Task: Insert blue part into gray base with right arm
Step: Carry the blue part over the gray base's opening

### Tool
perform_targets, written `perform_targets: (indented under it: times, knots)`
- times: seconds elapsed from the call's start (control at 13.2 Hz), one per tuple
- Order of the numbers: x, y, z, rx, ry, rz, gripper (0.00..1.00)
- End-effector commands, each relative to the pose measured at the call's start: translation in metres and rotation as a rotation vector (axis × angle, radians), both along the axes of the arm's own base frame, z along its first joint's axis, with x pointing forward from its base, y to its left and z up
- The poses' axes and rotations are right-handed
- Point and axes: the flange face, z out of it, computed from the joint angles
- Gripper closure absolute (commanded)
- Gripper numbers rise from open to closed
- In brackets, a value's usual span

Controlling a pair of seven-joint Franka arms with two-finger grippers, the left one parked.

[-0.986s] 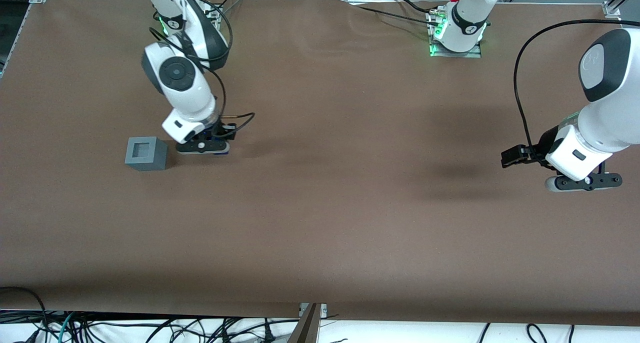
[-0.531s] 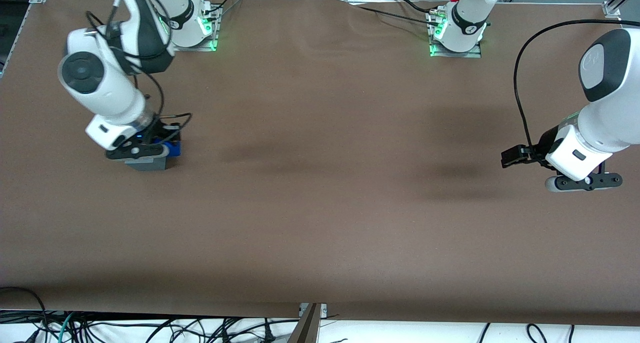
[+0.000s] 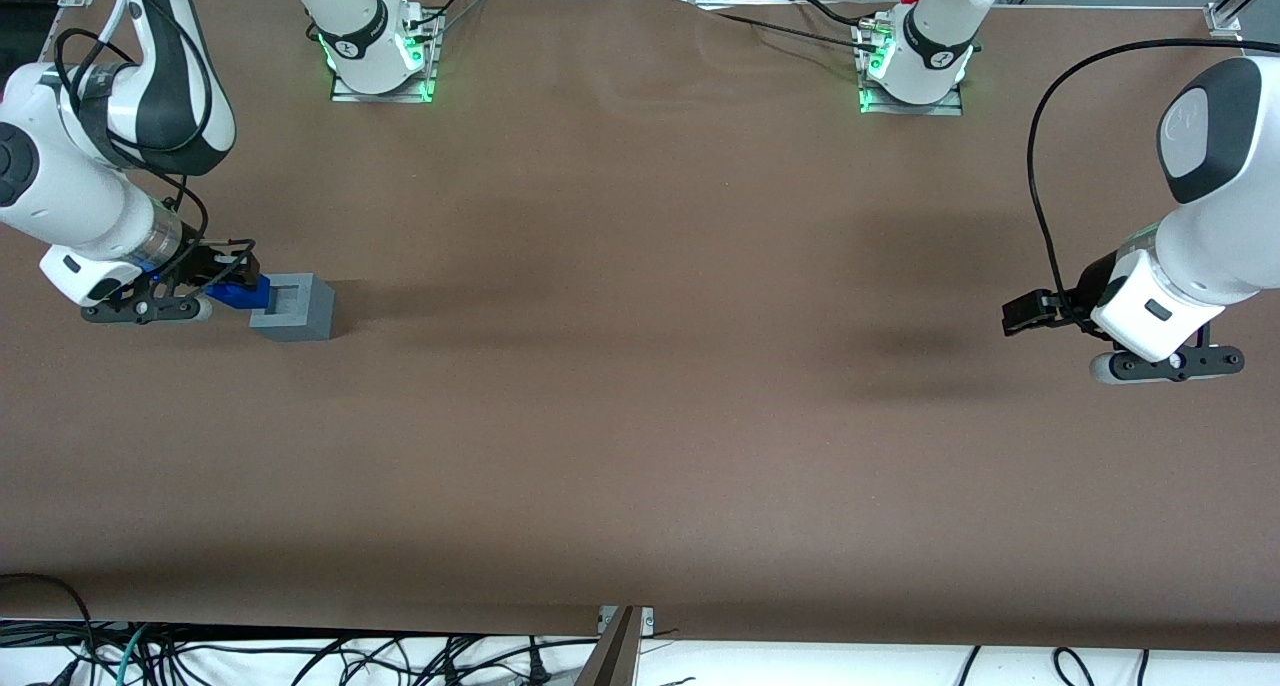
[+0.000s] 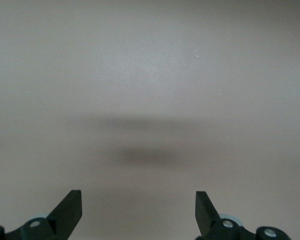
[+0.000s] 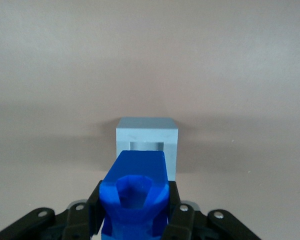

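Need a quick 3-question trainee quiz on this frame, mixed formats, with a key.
1. True or false: the small bright-blue plastic block is already seated in the light-gray plastic cube.
2. What does the right arm's black two-finger gripper hold? A) nothing B) the blue block C) the gray cube
3. Fill in: the square socket in the cube's top face is ____.

Key:
1. False. The block is clamped in the gripper, beside the cube toward the working arm's end of the table, above the brown table.
2. B.
3. Empty: the front view shows it open, with nothing in it.
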Motion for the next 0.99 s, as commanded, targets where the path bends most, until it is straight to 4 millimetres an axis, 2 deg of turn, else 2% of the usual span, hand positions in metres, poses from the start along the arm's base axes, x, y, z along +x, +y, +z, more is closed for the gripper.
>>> perform_targets:
  times: [0.0,0.3,0.53,0.91]
  knots:
    - [-0.015,-0.005,-0.023,0.03,-0.025,0.005,0.88]
    - [-0.025,-0.017,-0.051,0.029,-0.029,-0.013,0.88]
    - [-0.029,-0.016,-0.065,0.029,-0.043,0.013,0.88]
    - [-0.029,-0.016,-0.07,0.03,-0.043,0.061,0.88]
